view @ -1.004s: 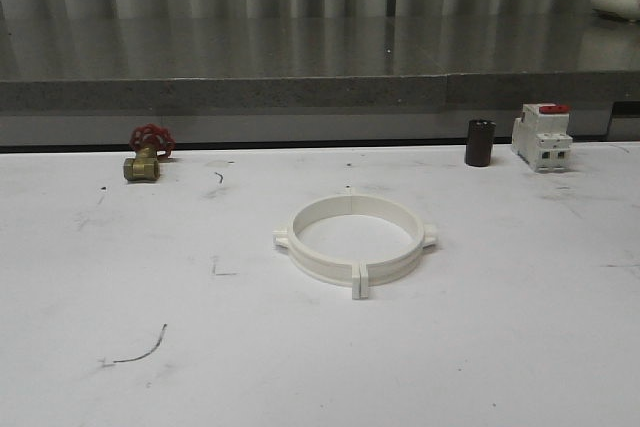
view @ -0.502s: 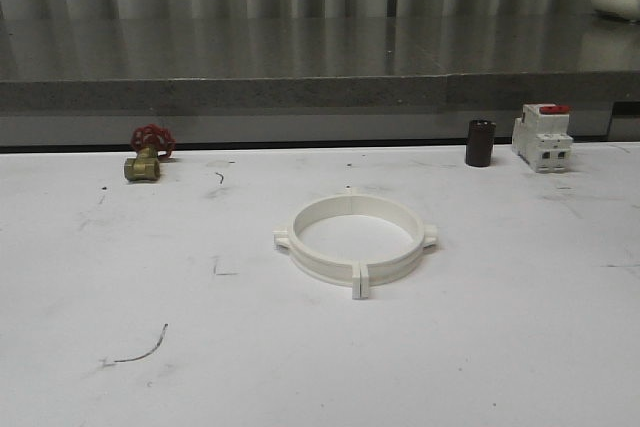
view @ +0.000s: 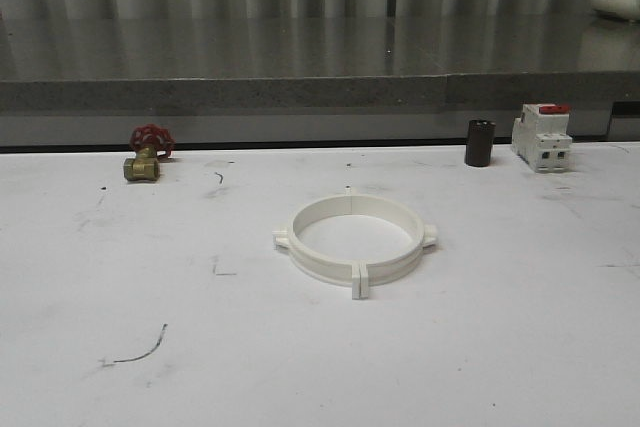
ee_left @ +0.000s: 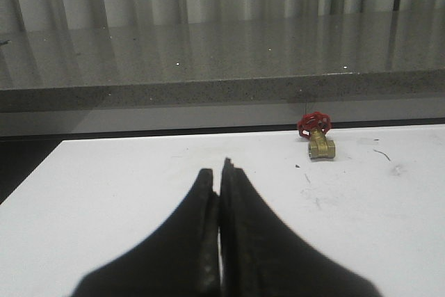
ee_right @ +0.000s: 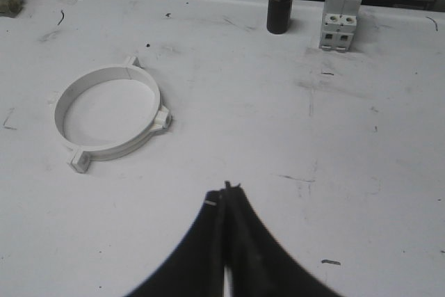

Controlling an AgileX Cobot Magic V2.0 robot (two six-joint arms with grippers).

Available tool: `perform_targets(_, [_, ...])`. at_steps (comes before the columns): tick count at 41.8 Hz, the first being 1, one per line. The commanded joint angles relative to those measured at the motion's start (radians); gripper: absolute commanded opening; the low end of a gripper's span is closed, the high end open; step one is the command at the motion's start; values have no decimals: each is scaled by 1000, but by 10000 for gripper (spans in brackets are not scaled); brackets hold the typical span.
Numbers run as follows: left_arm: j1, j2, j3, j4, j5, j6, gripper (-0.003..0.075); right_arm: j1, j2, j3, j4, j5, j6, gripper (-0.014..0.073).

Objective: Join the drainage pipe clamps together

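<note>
The white desk (view: 520, 347) is seen bearing scuff marks, with a grey ledge behind its far edge. The drainage pipe clamps (view: 355, 239) are found near the middle of the desk, lying flat, the two halves set together as one ring with tabs meeting at the near and far sides; the joint line thus runs from the near edge toward the far edge. The task is judged essentially complete. A breaker (view: 542, 137) and a dark cylinder (view: 480, 143) are noted toward the far right corner, a valve (view: 146, 155) at the far left.

The right end effector (ee_right: 227, 189) is closed and empty; the ring lies ahead and toward the left-hand edge of it, and this arm is judged nearer. The left end effector (ee_left: 222, 172) is likewise closed, empty, facing the valve.
</note>
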Motion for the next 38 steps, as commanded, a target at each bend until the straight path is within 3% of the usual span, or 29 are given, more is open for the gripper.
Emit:
perform_targets(1, [-6, -12, 21, 2, -166, -12, -20, -6, -3, -26, -2, -75, -4, -67])
perform_targets(38, [-6, -12, 24, 2, -174, -12, -20, -6, -3, -26, -2, -75, -4, -67])
